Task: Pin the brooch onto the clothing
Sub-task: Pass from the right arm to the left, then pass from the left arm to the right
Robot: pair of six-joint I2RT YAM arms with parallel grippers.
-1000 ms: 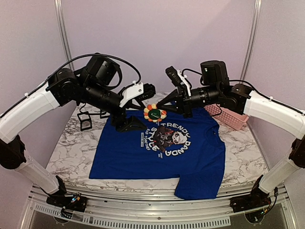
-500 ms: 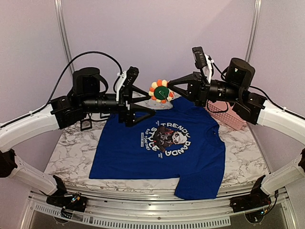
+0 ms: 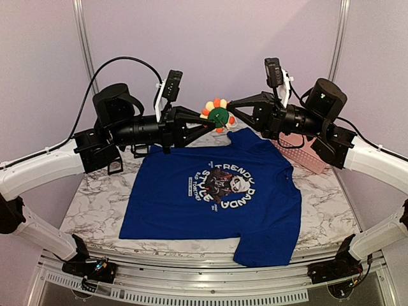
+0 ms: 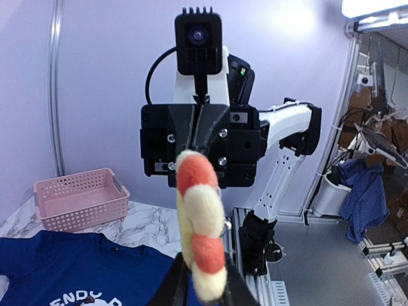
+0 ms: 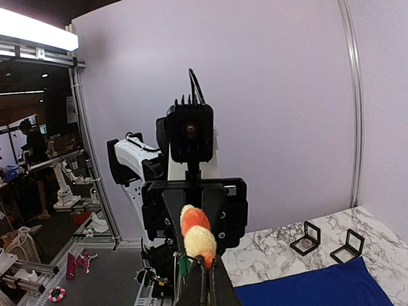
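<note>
The brooch (image 3: 218,115), a felt flower with yellow and orange petals and a green back, hangs in the air above the far edge of the table. My right gripper (image 3: 232,116) is shut on its right side. My left gripper (image 3: 208,121) has closed on its left side. In the left wrist view the brooch (image 4: 201,217) stands edge-on, with the dark fingers of the left gripper (image 4: 203,284) pressed against both sides of its lower end. In the right wrist view the right gripper (image 5: 205,277) pinches the brooch (image 5: 197,237). The clothing (image 3: 255,204), a blue T-shirt with a panda print, lies flat below.
A pink basket (image 3: 305,156) stands at the back right of the marble table (image 3: 95,204). Two small black boxes (image 5: 307,237) stand open on the table's far left, beyond the shirt (image 5: 319,287). One shirt sleeve hangs over the near edge.
My left gripper has risen to the brooch and closed on it; half a second ago its jaws stood wide open below the brooch. The right gripper lifted the brooch a little.
</note>
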